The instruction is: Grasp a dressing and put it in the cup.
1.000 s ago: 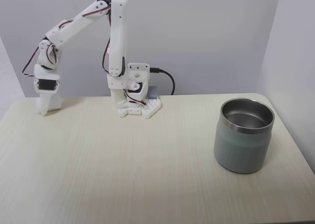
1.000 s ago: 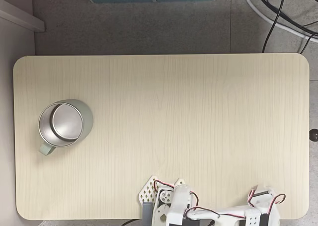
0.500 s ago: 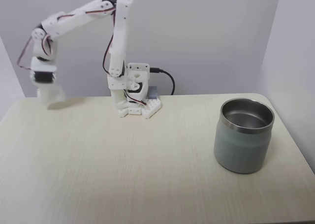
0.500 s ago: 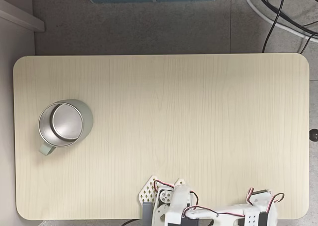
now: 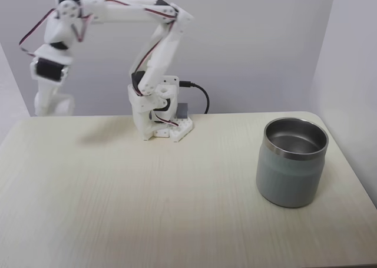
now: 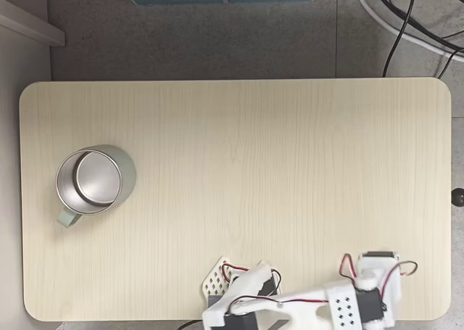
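Note:
The cup (image 5: 291, 174) stands on the right of the table in a fixed view, grey-green outside with a shiny steel rim; from above the cup (image 6: 127, 175) sits near the left edge. My gripper (image 5: 53, 108) hangs above the table's far left corner, lifted clear of the wood, fingers pointing down. Its white fingers blur together, so I cannot make out whether they are open or shut. The dressing is hidden; no small white roll lies on the table. From above, the arm's wrist (image 6: 366, 304) sits over the lower right edge of the table.
The white robot base (image 5: 162, 123) with a black cable (image 5: 200, 94) stands at the back middle of the wooden table (image 5: 147, 209). Grey walls close in behind and to the right. Cables (image 6: 406, 18) lie on the floor beyond the table.
The gripper has risen from the tabletop at the far left corner. The upper arm has swung to the right and the forearm now lies nearly level up high. The cup has stayed put.

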`<move>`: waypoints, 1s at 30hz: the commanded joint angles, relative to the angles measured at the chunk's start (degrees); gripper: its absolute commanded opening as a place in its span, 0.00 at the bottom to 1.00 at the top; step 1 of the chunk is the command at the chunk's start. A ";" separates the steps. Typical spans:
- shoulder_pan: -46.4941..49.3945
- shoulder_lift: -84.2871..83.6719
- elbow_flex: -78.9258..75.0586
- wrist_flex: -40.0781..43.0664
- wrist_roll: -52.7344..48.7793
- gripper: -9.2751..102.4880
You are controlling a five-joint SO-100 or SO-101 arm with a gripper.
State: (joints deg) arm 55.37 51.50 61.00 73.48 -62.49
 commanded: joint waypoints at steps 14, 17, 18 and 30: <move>-44.30 9.32 28.13 13.89 40.25 0.08; -53.09 13.18 34.10 17.58 45.44 0.08; -56.07 14.15 35.68 18.28 47.11 0.08; -91.14 20.83 45.53 19.86 53.61 0.08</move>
State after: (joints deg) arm -28.65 72.16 103.80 94.04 -9.23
